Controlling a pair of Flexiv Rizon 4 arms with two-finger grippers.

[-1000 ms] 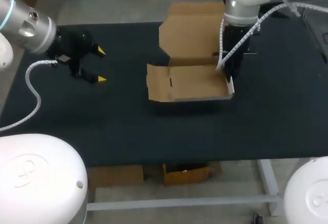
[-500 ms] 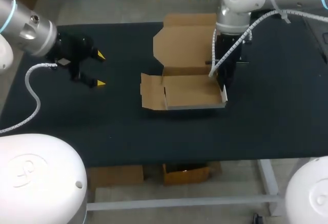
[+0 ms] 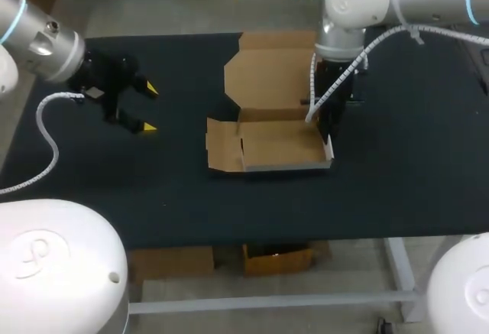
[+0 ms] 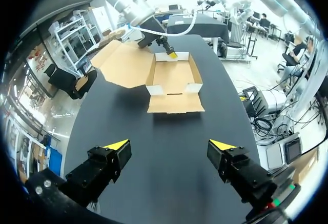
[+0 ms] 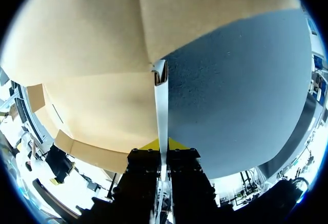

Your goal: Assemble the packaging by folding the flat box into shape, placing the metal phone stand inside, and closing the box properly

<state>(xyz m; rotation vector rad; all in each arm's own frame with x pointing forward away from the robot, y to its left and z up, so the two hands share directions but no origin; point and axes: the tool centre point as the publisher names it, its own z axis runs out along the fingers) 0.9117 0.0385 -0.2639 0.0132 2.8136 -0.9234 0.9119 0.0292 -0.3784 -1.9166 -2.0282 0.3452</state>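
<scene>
**Right tool (image 3: 327, 134) pinching one wall of an open cardboard box (image 3: 279, 147) on a dark surface (image 3: 397, 189)**

Head view: The box lies around the middle of the surface, nearer the far edge than the near one. It is a shallow brown tray. Its lid (image 3: 269, 74) is folded back toward the far edge, and a side flap (image 3: 223, 144) lies out flat toward the left edge. The right arm comes in from the far right corner and stands straight down at the tray's right wall. Its yellow tips are hidden here behind the arm's own body. The left tool (image 3: 149, 107) hangs near the left edge, well apart from the box, with its fingers spread wide and holding nothing.

Left wrist view: The left tool (image 4: 171, 144) shows its two yellow tips wide apart over bare surface, with the box (image 4: 174, 78) lying ahead of it. This view looks into the tray, whose floor and side walls are plain brown cardboard. One yellow tip of the right tool (image 4: 171, 55) shows at the wall farthest from the left tool.

Right wrist view: Seen very close, the right tool (image 5: 162, 143) has its fingers pressed together on a thin, pale-edged wall of the box (image 5: 102, 101), one finger on each side. Brown cardboard lies to one side of the wall and dark surface (image 5: 230, 90) to the other.
</scene>
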